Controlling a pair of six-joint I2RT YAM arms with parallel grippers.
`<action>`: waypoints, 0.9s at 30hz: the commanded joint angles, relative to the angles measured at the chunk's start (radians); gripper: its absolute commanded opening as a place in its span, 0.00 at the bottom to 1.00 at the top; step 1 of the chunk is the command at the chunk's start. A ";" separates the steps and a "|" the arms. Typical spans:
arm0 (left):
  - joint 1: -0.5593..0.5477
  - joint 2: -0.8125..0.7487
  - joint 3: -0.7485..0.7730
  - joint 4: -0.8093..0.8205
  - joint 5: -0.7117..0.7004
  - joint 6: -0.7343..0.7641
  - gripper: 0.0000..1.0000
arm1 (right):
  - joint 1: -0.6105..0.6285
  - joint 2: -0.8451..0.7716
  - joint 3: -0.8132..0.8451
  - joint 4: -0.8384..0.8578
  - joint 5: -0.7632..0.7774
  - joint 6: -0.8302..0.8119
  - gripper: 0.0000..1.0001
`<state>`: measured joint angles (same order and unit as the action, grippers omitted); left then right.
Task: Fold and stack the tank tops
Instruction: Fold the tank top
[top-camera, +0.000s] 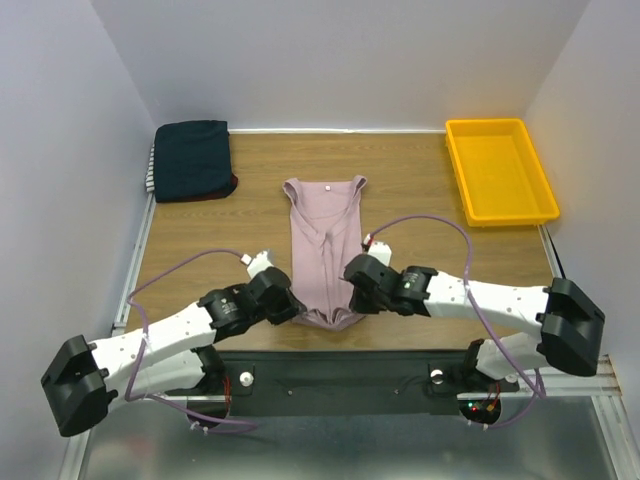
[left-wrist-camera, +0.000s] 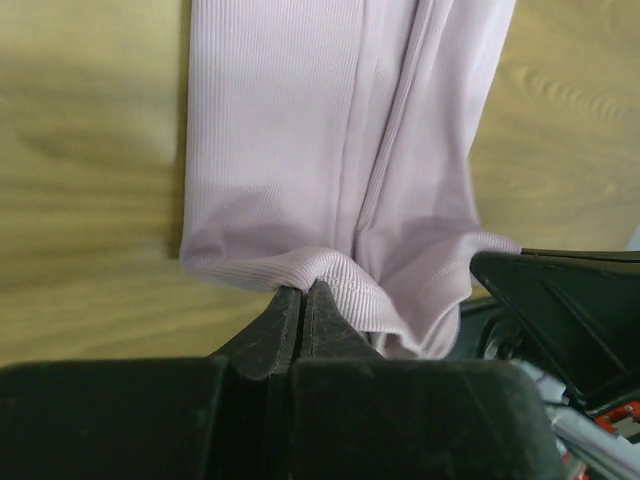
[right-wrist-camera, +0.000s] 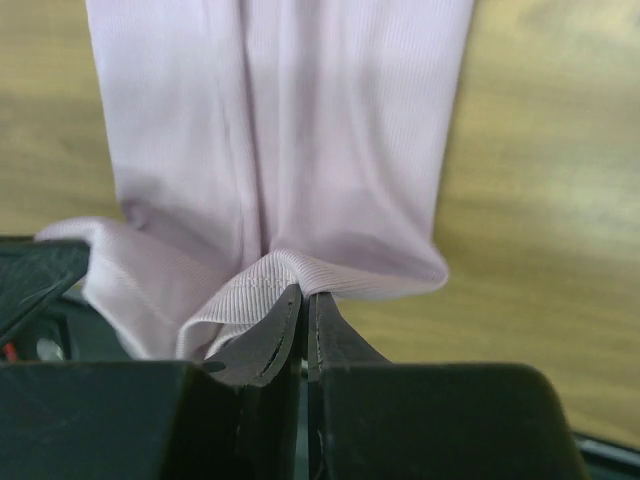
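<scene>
Centre of frame: pink tank top (top-camera: 322, 235), its bunched lower hem clamped by left gripper (left-wrist-camera: 303, 292) and right gripper (right-wrist-camera: 304, 296); folded stack (top-camera: 192, 158) upper left.

Both arms angle inward, left claw (left-wrist-camera: 303, 290) and right claw (right-wrist-camera: 303, 292) pinched tight.

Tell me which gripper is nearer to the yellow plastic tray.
Right. The right gripper pinches the near hem of the pale pink ribbed tank top, with the yellow plastic tray farther back to its right. The left gripper pinches the same hem farther left.
</scene>
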<state>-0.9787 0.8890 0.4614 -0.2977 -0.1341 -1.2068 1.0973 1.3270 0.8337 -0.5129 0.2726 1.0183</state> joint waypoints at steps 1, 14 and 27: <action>0.095 0.044 0.086 0.057 -0.019 0.145 0.00 | -0.081 0.053 0.090 0.016 0.085 -0.110 0.05; 0.351 0.310 0.305 0.201 0.042 0.349 0.00 | -0.273 0.268 0.347 0.079 0.089 -0.294 0.05; 0.498 0.614 0.479 0.293 0.099 0.414 0.00 | -0.415 0.471 0.518 0.117 0.037 -0.354 0.04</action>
<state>-0.5026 1.4509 0.8906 -0.0566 -0.0654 -0.8352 0.7029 1.7714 1.2976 -0.4477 0.3157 0.6945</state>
